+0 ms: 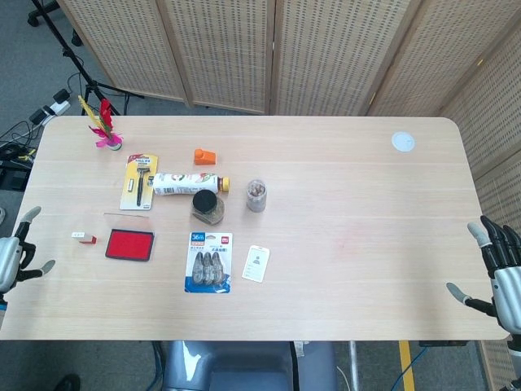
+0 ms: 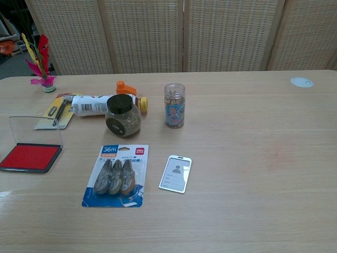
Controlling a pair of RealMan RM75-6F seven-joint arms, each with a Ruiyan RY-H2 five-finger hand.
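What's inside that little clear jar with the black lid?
The jar holds something brownish and speckled, filling most of it; what it is cannot be told. Its black lid hides the top, and the white bottle lies just behind it.
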